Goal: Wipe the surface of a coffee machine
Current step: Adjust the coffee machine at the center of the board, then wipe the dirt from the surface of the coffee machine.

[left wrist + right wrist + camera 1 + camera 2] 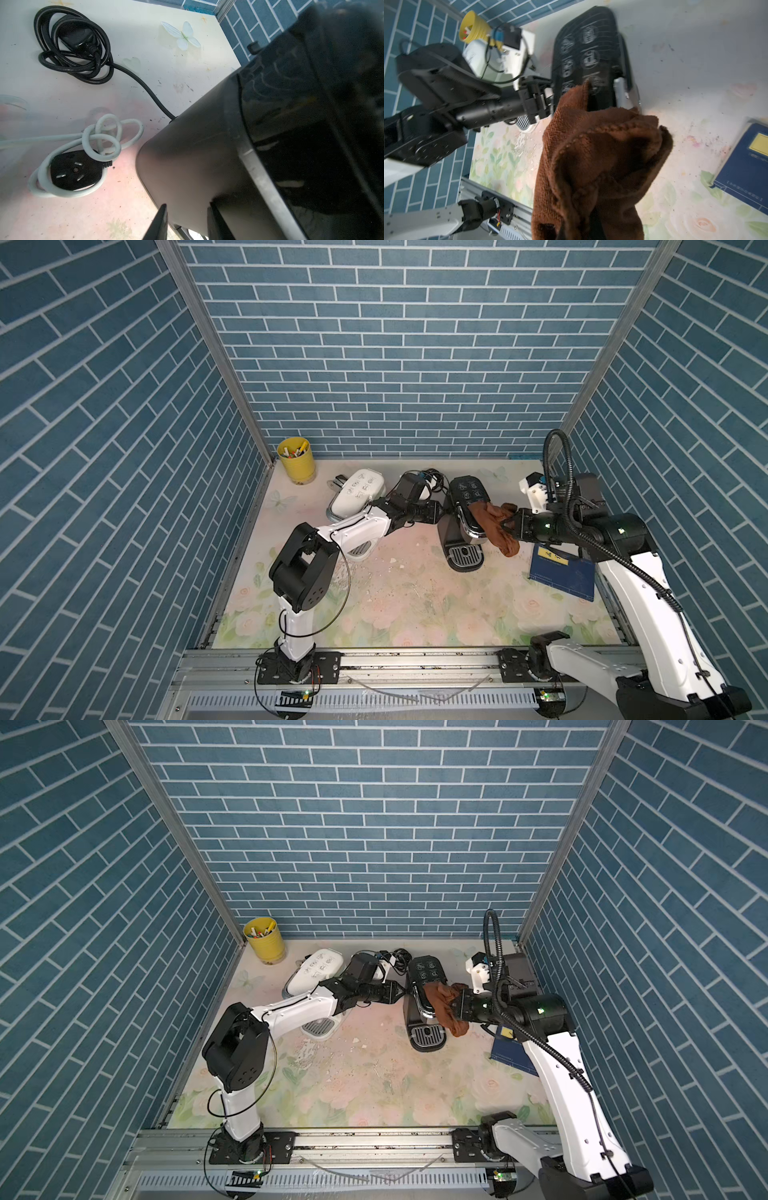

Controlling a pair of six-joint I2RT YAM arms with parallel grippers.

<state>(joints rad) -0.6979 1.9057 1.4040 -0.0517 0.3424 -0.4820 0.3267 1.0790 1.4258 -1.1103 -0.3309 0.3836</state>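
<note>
Brown cloth [591, 158] clenched in right pincer [506, 526], draped on black coffee machine [467, 489] ahead; left pincer [399, 992] at its flank, grip unclear.

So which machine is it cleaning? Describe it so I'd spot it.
Start at the yellow cup in the back corner and look past the white machine. The black coffee machine stands next, the only one with a brown cloth on it.

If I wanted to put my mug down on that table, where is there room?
The widest bare patch is the front of the table, from its near edge up to the black coffee machine and blue booklet; only crumbs there. The back row, yellow cup to white machine and cables, is crowded.
</note>
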